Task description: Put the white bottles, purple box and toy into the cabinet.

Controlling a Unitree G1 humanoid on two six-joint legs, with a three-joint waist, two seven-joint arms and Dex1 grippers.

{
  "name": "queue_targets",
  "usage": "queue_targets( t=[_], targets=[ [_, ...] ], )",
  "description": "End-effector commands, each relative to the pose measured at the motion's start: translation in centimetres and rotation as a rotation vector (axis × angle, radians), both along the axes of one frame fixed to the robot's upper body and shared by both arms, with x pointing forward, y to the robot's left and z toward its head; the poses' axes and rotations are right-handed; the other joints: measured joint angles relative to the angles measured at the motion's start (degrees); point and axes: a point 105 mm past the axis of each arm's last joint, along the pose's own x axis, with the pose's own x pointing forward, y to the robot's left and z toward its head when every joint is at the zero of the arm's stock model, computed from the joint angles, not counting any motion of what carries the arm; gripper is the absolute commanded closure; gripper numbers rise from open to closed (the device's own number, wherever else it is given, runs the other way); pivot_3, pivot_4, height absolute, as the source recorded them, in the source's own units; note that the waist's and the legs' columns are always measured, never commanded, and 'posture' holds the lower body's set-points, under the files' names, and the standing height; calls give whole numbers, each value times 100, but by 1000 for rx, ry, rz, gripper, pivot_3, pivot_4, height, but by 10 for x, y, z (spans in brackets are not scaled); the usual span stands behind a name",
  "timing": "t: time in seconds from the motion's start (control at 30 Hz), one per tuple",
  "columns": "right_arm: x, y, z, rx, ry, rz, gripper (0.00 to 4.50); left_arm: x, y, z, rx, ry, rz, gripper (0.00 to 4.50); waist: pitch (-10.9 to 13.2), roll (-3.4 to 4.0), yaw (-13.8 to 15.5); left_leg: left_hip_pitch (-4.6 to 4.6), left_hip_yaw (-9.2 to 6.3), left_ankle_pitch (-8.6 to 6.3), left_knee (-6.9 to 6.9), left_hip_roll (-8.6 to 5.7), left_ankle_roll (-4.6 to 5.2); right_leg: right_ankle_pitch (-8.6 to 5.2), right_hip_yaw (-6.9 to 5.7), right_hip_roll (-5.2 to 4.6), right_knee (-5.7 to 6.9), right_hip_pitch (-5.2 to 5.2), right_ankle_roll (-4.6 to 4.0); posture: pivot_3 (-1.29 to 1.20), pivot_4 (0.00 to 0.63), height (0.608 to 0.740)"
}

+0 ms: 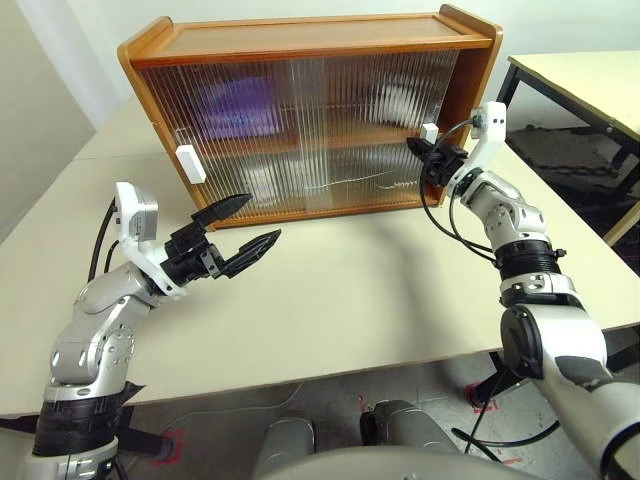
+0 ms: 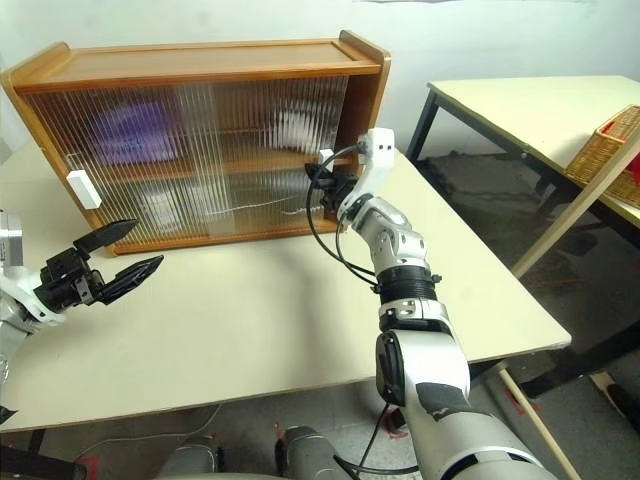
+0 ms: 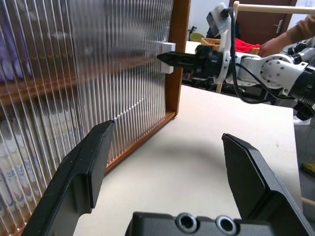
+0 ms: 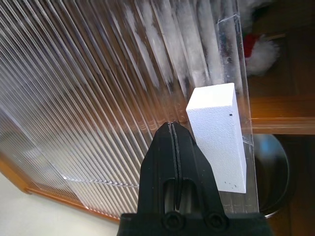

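The cabinet [image 1: 300, 35] stands on the table with its ribbed sliding doors drawn almost fully across. My right gripper [image 1: 413, 147] is shut, its tip against the right door beside the white handle [image 4: 219, 132]. A narrow gap stays open at the cabinet's right end. Through it the toy [image 4: 256, 49] shows on the upper shelf. The purple box [image 1: 235, 108] is a blur behind the upper left door. The white bottles [image 3: 15, 162] stand blurred on the lower shelf. My left gripper [image 1: 263, 216] hangs open and empty over the table, in front of the left handle [image 1: 190, 163].
A shiny metal dish [image 4: 273, 172] sits on the lower shelf at the right end. Bare tabletop [image 1: 350, 290] lies between the cabinet and the near edge. A second table [image 1: 590, 70] with a wicker basket [image 2: 610, 150] stands to the right. A person's hand [image 3: 275, 46] shows behind.
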Motion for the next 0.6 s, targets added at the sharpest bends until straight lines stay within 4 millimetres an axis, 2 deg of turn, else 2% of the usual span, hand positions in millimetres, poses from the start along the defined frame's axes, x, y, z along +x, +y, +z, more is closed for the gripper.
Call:
queue_targets(
  t=[0.03,0.6],
  targets=[
    [2,-30,-3,-10,15,-112,4452,1,0,-1,17,1,-3,0,0,0,2,0,1,1,1,0,1,-1,0,0,0,0,3,-102,0,740],
    [-7,-66,-1,-29,14,-208,4452,4,-1,0,24,2,-25,0,0,0,-31,-7,14,6,0,-3,11,-23,4,-9,-6,2,41,-132,0,740]
  ],
)
